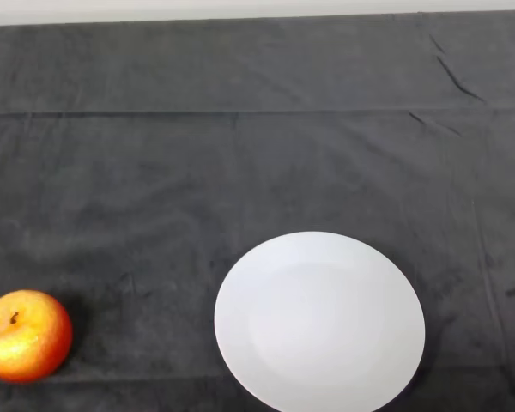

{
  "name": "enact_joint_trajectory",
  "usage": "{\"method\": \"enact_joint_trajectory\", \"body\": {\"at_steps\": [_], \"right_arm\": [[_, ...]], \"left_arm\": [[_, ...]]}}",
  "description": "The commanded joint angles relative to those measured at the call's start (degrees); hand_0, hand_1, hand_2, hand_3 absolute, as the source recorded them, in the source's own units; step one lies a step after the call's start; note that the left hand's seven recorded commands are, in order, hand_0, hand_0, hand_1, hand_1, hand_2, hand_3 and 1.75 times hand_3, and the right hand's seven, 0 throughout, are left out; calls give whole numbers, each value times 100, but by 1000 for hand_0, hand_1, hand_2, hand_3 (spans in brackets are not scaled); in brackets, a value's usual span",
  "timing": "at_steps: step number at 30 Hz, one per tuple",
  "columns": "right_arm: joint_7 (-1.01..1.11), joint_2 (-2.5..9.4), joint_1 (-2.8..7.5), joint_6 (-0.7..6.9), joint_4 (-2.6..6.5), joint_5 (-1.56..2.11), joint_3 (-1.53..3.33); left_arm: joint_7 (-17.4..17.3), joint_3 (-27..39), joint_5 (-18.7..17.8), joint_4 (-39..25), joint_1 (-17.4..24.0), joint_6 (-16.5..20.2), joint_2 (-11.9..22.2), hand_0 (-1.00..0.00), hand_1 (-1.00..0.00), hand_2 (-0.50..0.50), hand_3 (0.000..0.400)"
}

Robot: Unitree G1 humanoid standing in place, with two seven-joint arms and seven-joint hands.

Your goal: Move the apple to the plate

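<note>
A red and yellow apple point(26, 335) sits on the dark cloth at the lower left of the head view, stem up. A white round plate point(319, 322) lies on the cloth at the lower middle, to the right of the apple, with nothing on it. The apple and the plate are apart, with a strip of cloth between them.
The dark cloth point(240, 154) covers the table, with a few folds and creases at the back right. The table's far edge runs along the top of the view.
</note>
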Motion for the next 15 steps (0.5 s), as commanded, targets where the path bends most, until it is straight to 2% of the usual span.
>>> {"method": "enact_joint_trajectory", "body": {"at_steps": [1,15], "right_arm": [[31,-94,0,-35,55,88,-117],[31,-93,0,-36,53,87,-117]], "left_arm": [[-57,19,109,155,-89,-82,198,0,0,0,0],[-50,16,76,-128,-21,68,183,0,0,0,0]]}}
